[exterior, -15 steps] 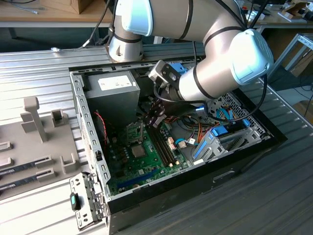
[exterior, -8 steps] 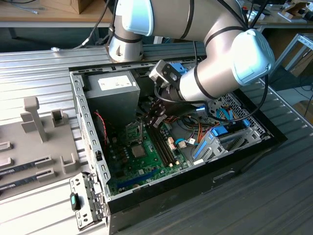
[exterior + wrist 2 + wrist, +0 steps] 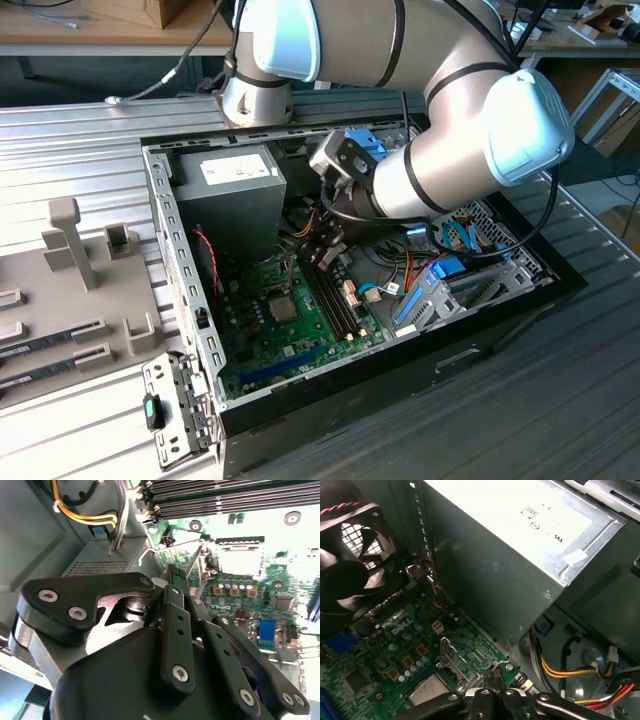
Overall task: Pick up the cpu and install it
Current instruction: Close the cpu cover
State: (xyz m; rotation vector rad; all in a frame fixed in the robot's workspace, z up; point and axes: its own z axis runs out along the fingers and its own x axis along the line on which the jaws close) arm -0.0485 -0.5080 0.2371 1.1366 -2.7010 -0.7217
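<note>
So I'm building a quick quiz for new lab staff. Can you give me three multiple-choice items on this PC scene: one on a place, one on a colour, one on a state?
1. Where does the cpu lie?
A. On the grey rack outside the case
B. On the motherboard, inside the case
C. On top of the power supply

2. What colour is the motherboard?
A. Green
B. Red
C. White

3. In what state is the case?
A. Shut, with its panel on
B. Open, with its inside showing
C. Standing upright on end

Answers:
1. B: the silver square sits flat on the board.
2. A: the board is green in every view.
3. B: the board and cables show from above.
</note>
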